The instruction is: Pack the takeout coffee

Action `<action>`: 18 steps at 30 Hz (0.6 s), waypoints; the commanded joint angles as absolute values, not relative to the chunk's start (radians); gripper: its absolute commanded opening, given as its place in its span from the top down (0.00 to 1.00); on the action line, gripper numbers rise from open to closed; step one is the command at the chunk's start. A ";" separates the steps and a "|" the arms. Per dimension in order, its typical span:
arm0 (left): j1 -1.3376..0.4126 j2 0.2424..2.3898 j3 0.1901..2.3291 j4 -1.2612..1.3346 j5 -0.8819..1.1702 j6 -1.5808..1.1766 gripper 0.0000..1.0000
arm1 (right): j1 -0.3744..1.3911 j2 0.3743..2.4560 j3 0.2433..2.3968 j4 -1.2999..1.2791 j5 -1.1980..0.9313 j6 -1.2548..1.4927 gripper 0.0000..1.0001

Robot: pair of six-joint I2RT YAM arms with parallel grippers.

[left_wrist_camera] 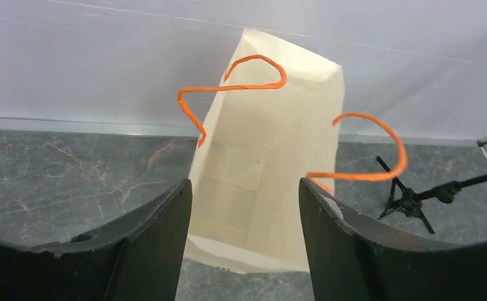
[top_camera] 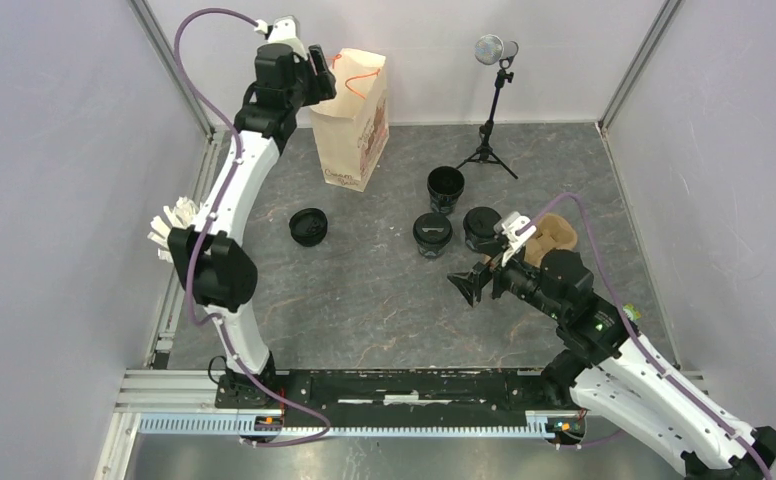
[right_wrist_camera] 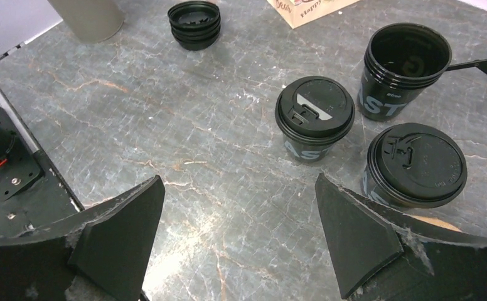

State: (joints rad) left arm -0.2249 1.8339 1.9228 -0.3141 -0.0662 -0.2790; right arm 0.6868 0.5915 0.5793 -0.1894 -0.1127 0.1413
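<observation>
Two small black disposable cups with round plastic lids (right_wrist_camera: 314, 119) stand upright, side by side, right of the beige paper bag with orange handles (left_wrist_camera: 266, 157). They look light, thin-walled and probably crushable, so grip the wall under the lid. The right claw (right_wrist_camera: 238, 188) gapes empty, farther from the bag. The left claw (left_wrist_camera: 244, 188), jaws apart and empty, faces its mouth. Underneath is a grey marbled desk (right_wrist_camera: 165, 125), with pale walls (top_camera: 54, 150) around.

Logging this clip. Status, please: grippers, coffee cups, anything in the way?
Left gripper open at paper bag mouth, empty. Right gripper open, above table near two lidded cups; neither packed. No obstruction seen.
</observation>
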 commanded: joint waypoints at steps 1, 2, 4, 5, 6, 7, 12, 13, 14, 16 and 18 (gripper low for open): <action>-0.223 1.902 2.025 -0.323 -0.155 -0.237 0.33 | 0.704 0.617 0.680 -0.298 -0.058 0.154 0.03; -0.222 1.915 2.032 -0.317 -0.168 -0.228 0.35 | 0.704 0.624 0.686 -0.305 -0.055 0.156 0.02; -0.221 1.938 2.048 -0.322 -0.168 -0.201 0.39 | 0.703 0.643 0.697 -0.306 -0.041 0.165 0.03; -0.218 1.946 2.049 -0.325 -0.156 -0.191 0.40 | 0.703 0.655 0.707 -0.309 -0.030 0.173 0.03; -0.215 1.951 2.047 -0.327 -0.144 -0.180 0.41 | 0.703 0.673 0.726 -0.316 -0.019 0.181 0.03; -0.213 1.956 2.040 -0.326 -0.121 -0.170 0.43 | 0.704 0.693 0.745 -0.332 -0.011 0.190 0.03; -0.201 1.979 2.014 -0.347 -0.128 -0.161 0.52 | 0.704 0.778 0.864 -0.394 -0.006 0.199 0.03; -0.200 1.983 2.016 -0.349 -0.125 -0.156 0.52 | 0.704 0.787 0.884 -0.405 -0.006 0.198 0.03; -0.197 1.986 2.017 -0.350 -0.124 -0.151 0.53 | 0.704 0.796 0.901 -0.417 0.011 0.199 0.03; -0.193 1.997 2.024 -0.348 -0.121 -0.141 0.54 | 0.704 0.800 0.916 -0.430 0.021 0.201 0.03; -0.189 2.018 2.046 -0.359 -0.106 -0.128 0.55 | 0.703 0.797 0.919 -0.434 0.022 0.208 0.03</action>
